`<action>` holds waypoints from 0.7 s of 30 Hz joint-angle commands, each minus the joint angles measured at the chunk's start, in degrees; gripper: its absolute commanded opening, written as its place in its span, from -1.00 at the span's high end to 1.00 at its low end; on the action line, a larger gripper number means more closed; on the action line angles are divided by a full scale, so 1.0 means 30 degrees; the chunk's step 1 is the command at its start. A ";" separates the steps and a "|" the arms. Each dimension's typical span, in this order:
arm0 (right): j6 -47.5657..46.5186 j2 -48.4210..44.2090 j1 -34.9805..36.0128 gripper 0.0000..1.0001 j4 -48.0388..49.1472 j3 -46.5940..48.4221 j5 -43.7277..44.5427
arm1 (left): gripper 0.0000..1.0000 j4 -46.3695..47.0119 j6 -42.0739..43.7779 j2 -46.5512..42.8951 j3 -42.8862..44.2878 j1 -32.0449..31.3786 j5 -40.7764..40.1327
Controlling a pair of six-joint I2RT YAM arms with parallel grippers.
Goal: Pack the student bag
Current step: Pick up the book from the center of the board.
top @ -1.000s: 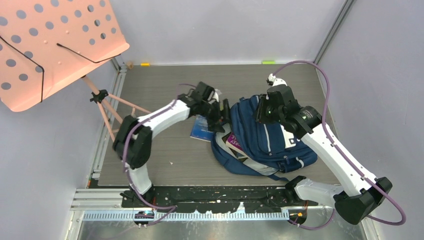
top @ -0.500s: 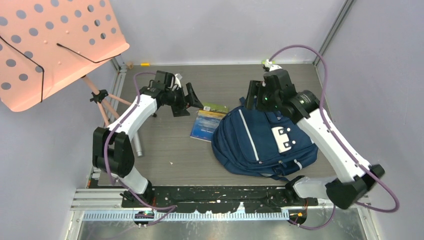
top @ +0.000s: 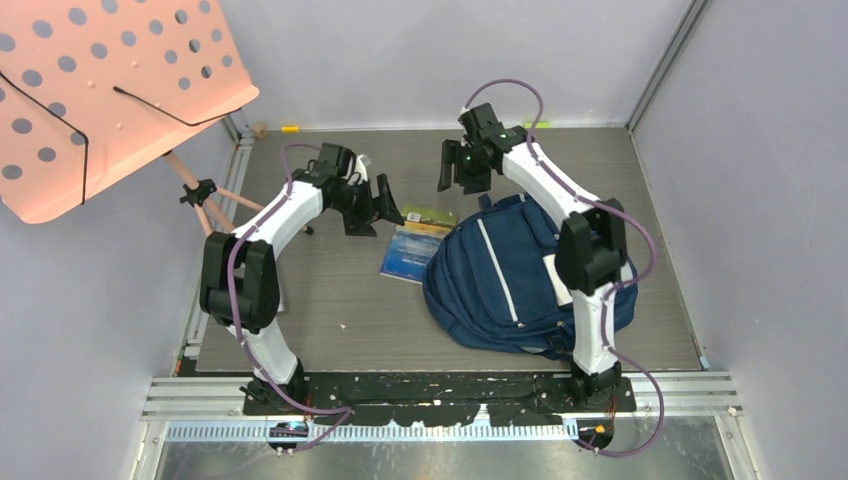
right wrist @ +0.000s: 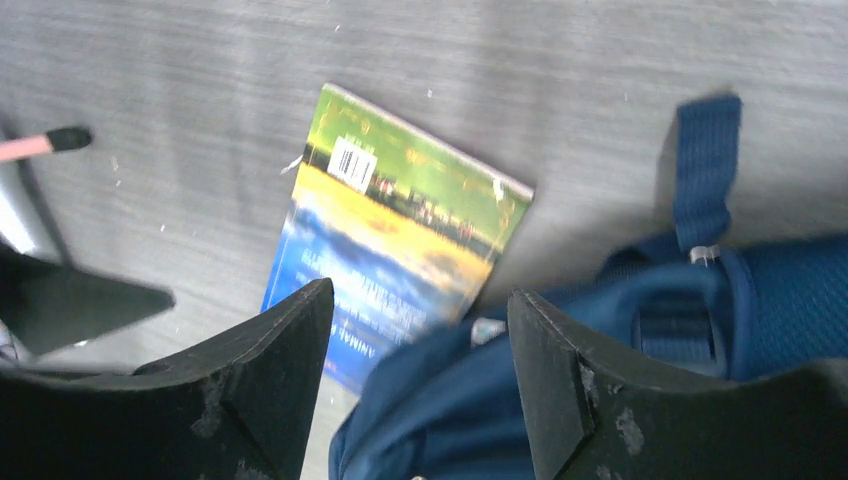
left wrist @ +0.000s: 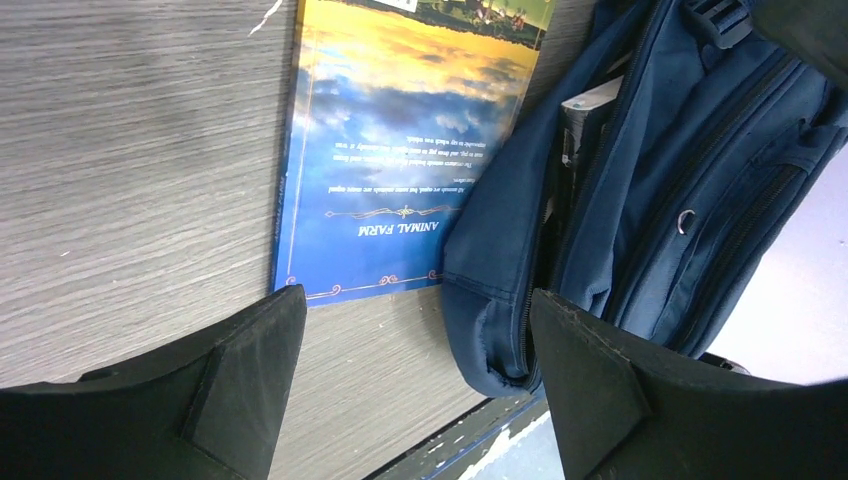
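Note:
The student bag [top: 510, 275], navy with white stripes and buckle patches, lies flat at centre right. Its open zip edge shows in the left wrist view [left wrist: 650, 170], with a dark book [left wrist: 585, 110] inside. A blue and yellow book, "Animal Farm" [top: 410, 245], lies on the table against the bag's left side. My left gripper [top: 385, 205] is open and empty, just left of the book [left wrist: 400, 150]. My right gripper [top: 462, 172] is open and empty above the bag's top and its handle loop [right wrist: 705, 170], behind the book [right wrist: 400, 230].
A pink perforated music stand [top: 100, 90] overhangs the back left corner, and its tripod legs [top: 215, 215] stand on the table's left edge. One leg tip [right wrist: 40, 143] shows in the right wrist view. Grey walls close in the back and both sides.
My left gripper has pulled back from the bag's opening to the left of the book. My right gripper has left the bag's top and moved back and left. The bag's front has fallen back down.

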 commanded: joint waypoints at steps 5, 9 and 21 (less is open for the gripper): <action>-0.0635 0.4805 -0.0910 -0.34 -0.3112 0.4149 -0.1330 | -0.69 0.0319 0.1529 -0.0788 -0.0473 0.0138 -0.0895; -0.0503 0.4096 -0.0945 -0.35 -0.2786 0.1882 -0.1030 | -0.71 -0.0094 0.1932 -0.0810 -0.0560 0.0136 -0.1201; -0.0251 0.5030 -0.0827 -0.29 0.0959 -0.0169 -0.5537 | -0.72 -0.0617 0.2138 -0.0885 -0.0824 0.0369 -0.1360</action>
